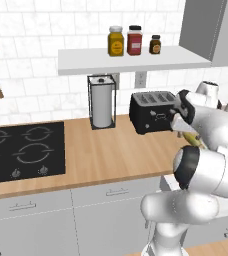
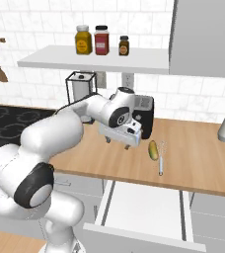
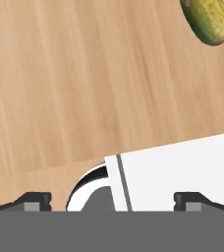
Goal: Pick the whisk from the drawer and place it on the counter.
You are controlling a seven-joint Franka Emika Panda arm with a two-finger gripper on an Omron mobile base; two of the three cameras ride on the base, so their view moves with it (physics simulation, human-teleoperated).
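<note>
Two things lie side by side on the counter (image 2: 203,148) near its front edge in my right base view: the whisk (image 2: 161,158), flat on the wood with its handle toward the open drawer (image 2: 144,205), and a yellow-green pickle (image 2: 153,150) just to its left. I see the gripper (image 2: 126,143) hovering above the wood, left of both and in front of the black toaster (image 2: 145,114). My hand view shows its fingertips (image 3: 35,201) spread wide with nothing between them.
</note>
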